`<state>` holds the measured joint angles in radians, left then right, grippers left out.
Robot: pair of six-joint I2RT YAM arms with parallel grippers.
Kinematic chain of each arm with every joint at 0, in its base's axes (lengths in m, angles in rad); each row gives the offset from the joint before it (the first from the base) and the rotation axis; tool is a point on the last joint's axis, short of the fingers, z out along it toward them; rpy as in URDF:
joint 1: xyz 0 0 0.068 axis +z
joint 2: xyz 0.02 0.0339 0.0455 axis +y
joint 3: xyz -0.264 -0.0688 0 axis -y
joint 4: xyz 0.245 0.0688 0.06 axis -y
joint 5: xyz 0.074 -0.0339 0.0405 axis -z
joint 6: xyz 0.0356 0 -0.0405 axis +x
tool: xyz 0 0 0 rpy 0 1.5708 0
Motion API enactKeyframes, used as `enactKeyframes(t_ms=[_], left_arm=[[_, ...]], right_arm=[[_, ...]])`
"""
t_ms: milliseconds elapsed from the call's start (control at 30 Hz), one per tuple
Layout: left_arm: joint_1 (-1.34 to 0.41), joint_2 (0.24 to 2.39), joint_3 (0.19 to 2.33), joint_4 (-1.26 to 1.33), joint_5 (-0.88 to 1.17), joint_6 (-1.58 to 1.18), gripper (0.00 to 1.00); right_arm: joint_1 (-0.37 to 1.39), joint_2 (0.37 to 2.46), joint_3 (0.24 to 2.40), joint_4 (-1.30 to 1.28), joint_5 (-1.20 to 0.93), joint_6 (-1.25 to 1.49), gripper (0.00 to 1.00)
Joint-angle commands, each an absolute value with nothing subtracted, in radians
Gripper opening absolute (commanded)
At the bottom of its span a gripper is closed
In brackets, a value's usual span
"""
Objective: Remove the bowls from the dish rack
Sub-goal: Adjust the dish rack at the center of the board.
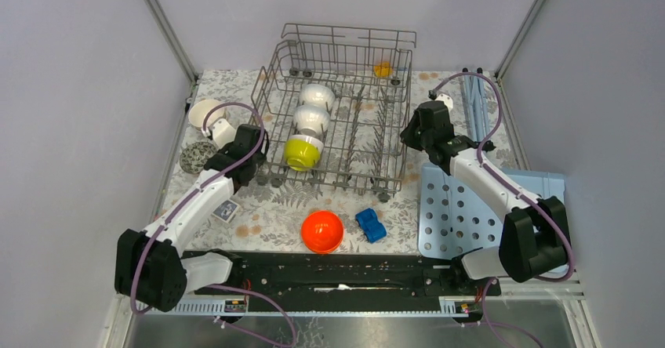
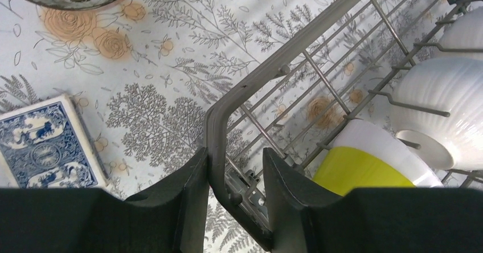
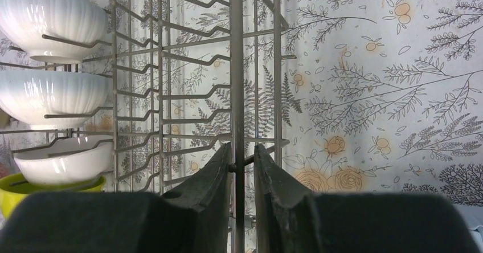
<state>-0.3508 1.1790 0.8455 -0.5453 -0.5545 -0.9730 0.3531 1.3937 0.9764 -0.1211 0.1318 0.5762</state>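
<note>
A small yellow object point(image 1: 383, 69) against the far wall of the dish rack point(image 1: 367, 140) is too small to identify. Left of the rack, the left arm partly covers the patterned bowl point(image 1: 194, 158), and the left wrist view cuts that bowl off at its top edge. The right wrist view shows only a sliver of the yellow-green bowl point(image 1: 302, 154).

The left gripper point(image 2: 234, 153) sits at the rack's near-left corner, its jaws half closed astride the thick rim. The rim is clamped between the fingers. The right gripper point(image 3: 242, 146) is at the rack's right side, its jaws pinched onto the top rail of the wall.

A cream bowl point(image 1: 204, 113) lies just left of the rack, close to the edge of the surface point(image 1: 270, 207). A blue-backed card deck point(image 1: 226, 211) lies off the rack's near-left corner. In front of the rack, the patterned surface carries an orange bowl point(image 1: 322, 231) and a blue toy car point(image 1: 371, 225), with bare cloth around them. A light-blue perforated board point(image 1: 463, 215) lies off the near-right corner.

Inside the rack, four bowls stand on edge along the left row of tines. The far white bowl point(image 1: 317, 96) is rearmost, the middle white bowl point(image 1: 311, 118) is next, and the yellow-green bowl is nearest the front, with a smaller white one nested in it.
</note>
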Motion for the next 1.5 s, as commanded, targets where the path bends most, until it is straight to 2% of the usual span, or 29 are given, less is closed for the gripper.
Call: enactKeyframes(t_ms=[0, 433, 800, 1200, 1400, 1467], left_arm=[[-0.35, 1.23, 0.9, -0.327, -0.461, -0.919, 0.0], [-0.319, 1.36, 0.991, -0.264, -0.381, -0.866, 0.0], [-0.281, 1.455, 1.108, -0.251, -0.269, -0.715, 0.0], [-0.267, 1.454, 1.092, -0.132, -0.121, -0.605, 0.0], [-0.259, 1.457, 1.089, -0.132, -0.122, -0.603, 0.0], [-0.256, 1.453, 1.093, -0.15, -0.135, -0.609, 0.0]], right_arm=[[0.36, 1.314, 0.984, -0.071, 0.071, 0.648, 0.0], [0.359, 1.243, 0.939, -0.051, 0.003, 0.761, 0.0], [0.393, 1.215, 0.891, -0.011, -0.082, 0.831, 0.0], [0.471, 1.187, 0.823, 0.05, -0.082, 0.923, 0.0], [0.524, 1.189, 0.809, 0.03, -0.053, 0.925, 0.0], [0.524, 1.184, 0.817, 0.009, -0.032, 0.892, 0.08]])
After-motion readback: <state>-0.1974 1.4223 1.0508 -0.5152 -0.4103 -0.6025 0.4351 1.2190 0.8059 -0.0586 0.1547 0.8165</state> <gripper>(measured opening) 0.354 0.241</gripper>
